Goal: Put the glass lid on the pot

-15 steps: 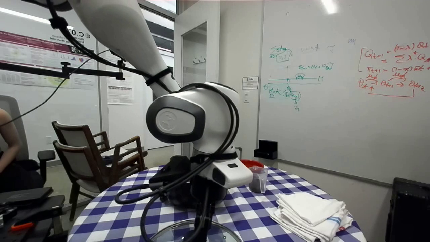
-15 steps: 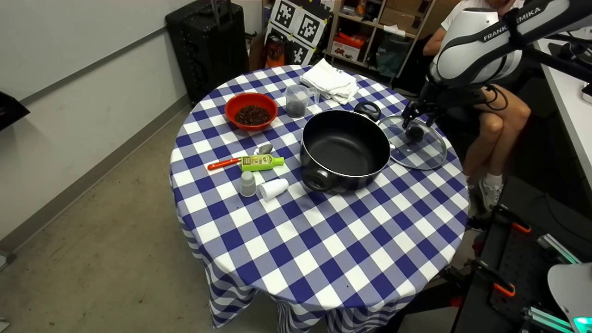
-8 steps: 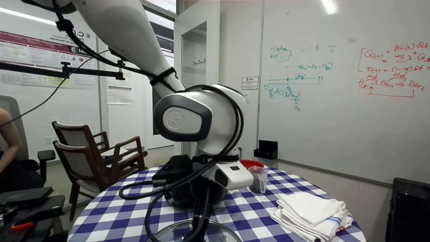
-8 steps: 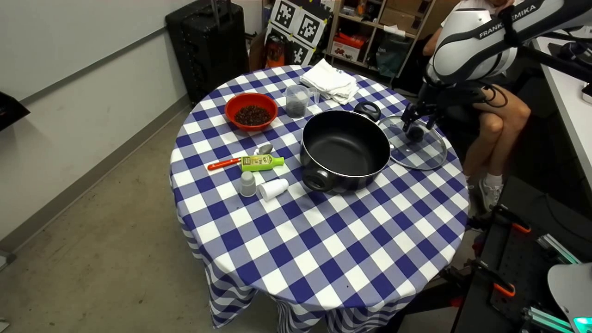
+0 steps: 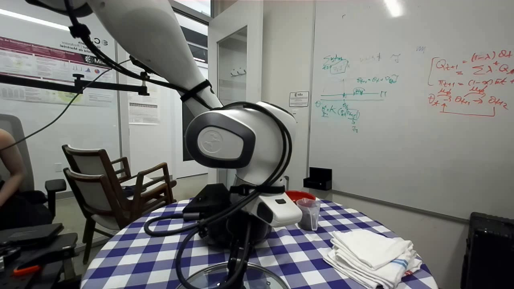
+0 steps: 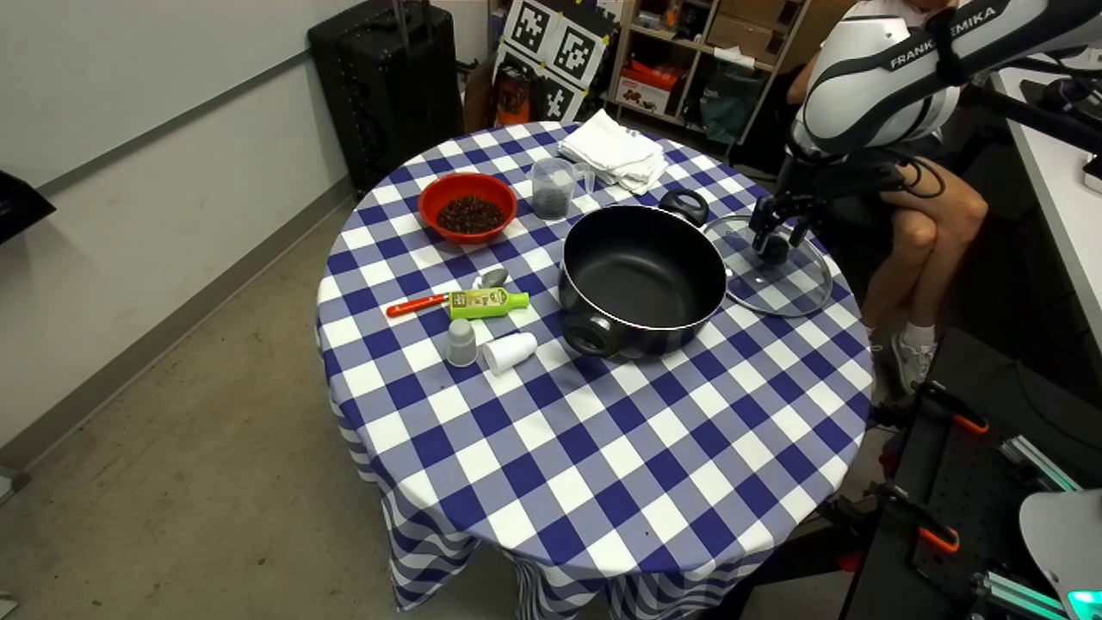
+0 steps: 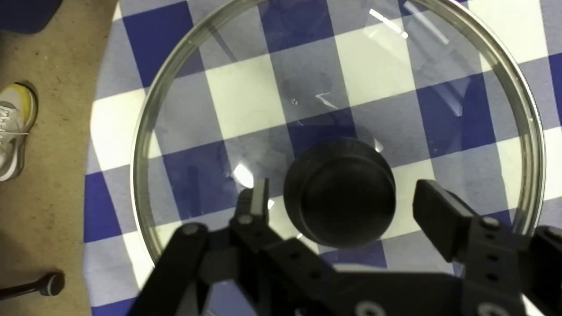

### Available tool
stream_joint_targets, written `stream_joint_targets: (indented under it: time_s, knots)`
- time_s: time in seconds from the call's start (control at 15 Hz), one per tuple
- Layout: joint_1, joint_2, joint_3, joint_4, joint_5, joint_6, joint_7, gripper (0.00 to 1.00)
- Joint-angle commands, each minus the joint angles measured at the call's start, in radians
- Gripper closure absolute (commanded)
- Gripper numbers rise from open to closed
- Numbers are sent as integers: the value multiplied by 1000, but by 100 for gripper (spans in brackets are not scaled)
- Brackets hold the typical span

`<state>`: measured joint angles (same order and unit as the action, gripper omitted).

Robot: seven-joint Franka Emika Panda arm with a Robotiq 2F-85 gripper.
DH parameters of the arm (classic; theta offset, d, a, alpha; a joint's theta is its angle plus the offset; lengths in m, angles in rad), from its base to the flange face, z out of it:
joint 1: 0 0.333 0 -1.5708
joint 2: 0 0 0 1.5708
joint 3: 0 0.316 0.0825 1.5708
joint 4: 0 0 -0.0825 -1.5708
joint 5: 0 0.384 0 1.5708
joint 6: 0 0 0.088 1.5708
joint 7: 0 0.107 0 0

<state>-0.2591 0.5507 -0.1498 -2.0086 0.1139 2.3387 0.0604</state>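
Brown bits (image 6: 469,215) are held in the red bowl (image 6: 467,183). Above the glass lid (image 7: 316,101), beside the uncovered pot (image 6: 644,280), the gripper (image 7: 340,195) is spread wide.

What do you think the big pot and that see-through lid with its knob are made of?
Pot: probably metal with a dark, satin coating, judging by the soft sheen inside and pale edging.
Lid: glossy glass, it seems; the checked tablecloth shows through and lights glint off it. Its rim shines like metal.
Knob: smooth, matte black, likely plastic, though I can't be sure.
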Motion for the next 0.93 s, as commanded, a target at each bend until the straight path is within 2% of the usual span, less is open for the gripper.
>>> stream_joint_targets:
  time_s: [0.0, 0.2, 0.27, 0.6, 0.87]
  knots:
    - [-7, 17, 12, 31, 21, -29, -33, 49]
    - [-7, 18, 18, 28, 23, -34, -38, 71]
    - [-7, 14, 18, 25, 23, -39, -39, 75]
    - [1, -43, -1, -23, 6, -70, -20, 75]
    - [36, -150, -65, -83, -62, -154, 62, 75]
